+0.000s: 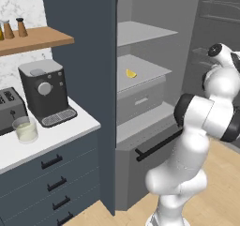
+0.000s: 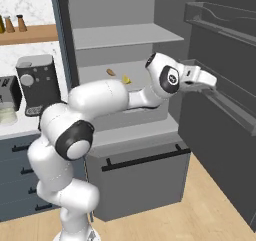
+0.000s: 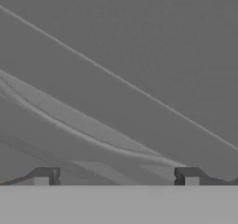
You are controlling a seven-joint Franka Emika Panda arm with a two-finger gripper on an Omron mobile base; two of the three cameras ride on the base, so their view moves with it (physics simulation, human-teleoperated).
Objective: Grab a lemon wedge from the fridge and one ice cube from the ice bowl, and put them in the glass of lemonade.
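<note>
The end effector (image 2: 210,80) stands at the fridge's (image 2: 120,50) open right side, close to the dark door (image 2: 220,110), its fingers (image 3: 44,175) spread wide with nothing between them and only grey door surface ahead. Farther in, the lemon wedge (image 1: 131,73) lies on the middle shelf (image 1: 150,72), its long axis roughly level, pointed end toward the arm; a brownish piece (image 2: 110,72) rests just beside it. On the counter (image 1: 51,136) to the left, the glass of lemonade (image 1: 25,129) stands upright before the toaster (image 1: 10,108) and coffee machine (image 1: 44,91).
</note>
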